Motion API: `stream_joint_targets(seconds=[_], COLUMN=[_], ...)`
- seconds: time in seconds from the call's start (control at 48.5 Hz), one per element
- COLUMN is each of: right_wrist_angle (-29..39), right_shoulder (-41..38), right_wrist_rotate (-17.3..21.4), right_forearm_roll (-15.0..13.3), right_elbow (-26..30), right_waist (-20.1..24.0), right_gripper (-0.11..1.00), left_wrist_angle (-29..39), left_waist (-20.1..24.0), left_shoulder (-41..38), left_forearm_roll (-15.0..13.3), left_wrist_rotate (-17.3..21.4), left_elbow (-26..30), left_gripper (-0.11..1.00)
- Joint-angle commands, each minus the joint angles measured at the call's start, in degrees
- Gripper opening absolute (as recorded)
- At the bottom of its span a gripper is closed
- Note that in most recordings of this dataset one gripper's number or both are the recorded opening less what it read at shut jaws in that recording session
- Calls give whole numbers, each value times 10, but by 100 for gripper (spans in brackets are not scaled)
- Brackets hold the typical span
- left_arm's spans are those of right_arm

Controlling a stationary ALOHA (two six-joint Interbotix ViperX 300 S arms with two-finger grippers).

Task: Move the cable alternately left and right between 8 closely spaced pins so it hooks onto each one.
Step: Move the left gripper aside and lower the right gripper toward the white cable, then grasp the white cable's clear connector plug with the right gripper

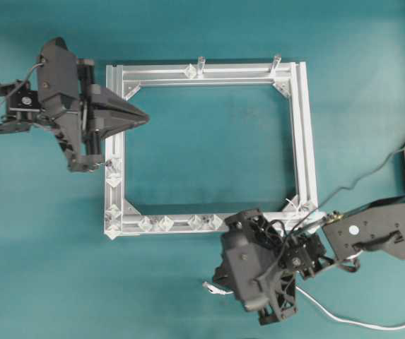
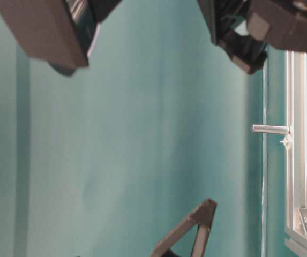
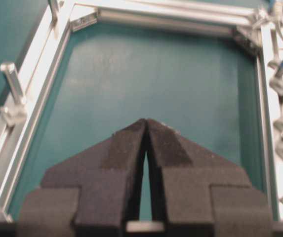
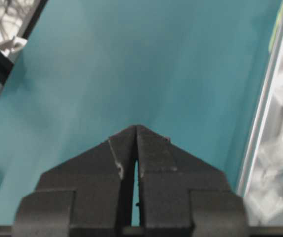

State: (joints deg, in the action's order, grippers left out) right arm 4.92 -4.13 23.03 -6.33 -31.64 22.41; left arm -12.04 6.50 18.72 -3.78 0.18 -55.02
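Both our jaws are pressed together, empty; the cable (image 1: 357, 319) lies loose, off the pins (image 1: 167, 223), unthreaded.

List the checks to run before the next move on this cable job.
1. Left tool shut and empty: ok.
2. Right tool shut: ok.
3. Right tool gripping the cable: no; the cable runs under it.
4. Cable hooked on the pins: not ok; what shows of it lies on the table below the frame and over the frame's lower right corner.
5. Bottom-rail pins unblocked: not ok; the right tool hangs over the rail's right end.
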Motion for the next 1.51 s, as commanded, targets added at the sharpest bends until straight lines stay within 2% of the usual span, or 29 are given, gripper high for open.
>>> stream_joint_targets(seconds=[0.0,0.062,0.103,0.165,0.289,0.33,0.474,0.515,0.598,0.763,0.784,1.031,1.113,1.216,1.485], right_wrist_angle=[53,85,106,135,192,209,246,252,255,254,255,265,279,292,289], right_shoulder=[17,17,16,16,14,14,4,-3,-18,-53,-57,-108,-120,-127,-147], right_wrist_rotate=[39,70,88,109,126,131,154,160,176,195,196,200,201,200,201], right_forearm_roll=[1,2,2,2,3,4,10,11,14,15,15,15,15,14,15], right_elbow=[30,43,52,61,70,75,96,104,124,157,161,200,203,203,203], right_waist=[4,4,4,5,11,13,14,14,17,27,28,28,28,25,18], right_gripper=[0,0,0,0,0,0,1,4,22,71,73,72,72,72,72], left_wrist_angle=[25,39,48,57,63,63,64,64,64,81,87,224,228,229,206], left_waist=[-2,-2,-3,-2,-3,-3,-4,-3,-4,-6,-6,-6,-6,-6,-6], left_shoulder=[22,29,34,41,66,77,139,160,206,329,346,564,610,616,570], left_forearm_roll=[2,1,1,1,1,1,1,1,1,1,1,1,1,2,2], left_wrist_rotate=[-3,-8,-13,-18,-20,-20,-18,-18,-18,-18,-18,-21,-19,-19,-19], left_elbow=[3,0,-4,-10,-32,-41,-90,-105,-138,-200,-207,-261,-269,-272,-274], left_gripper=[1,2,9,27,64,69,67,66,66,66,66,66,65,65,65])
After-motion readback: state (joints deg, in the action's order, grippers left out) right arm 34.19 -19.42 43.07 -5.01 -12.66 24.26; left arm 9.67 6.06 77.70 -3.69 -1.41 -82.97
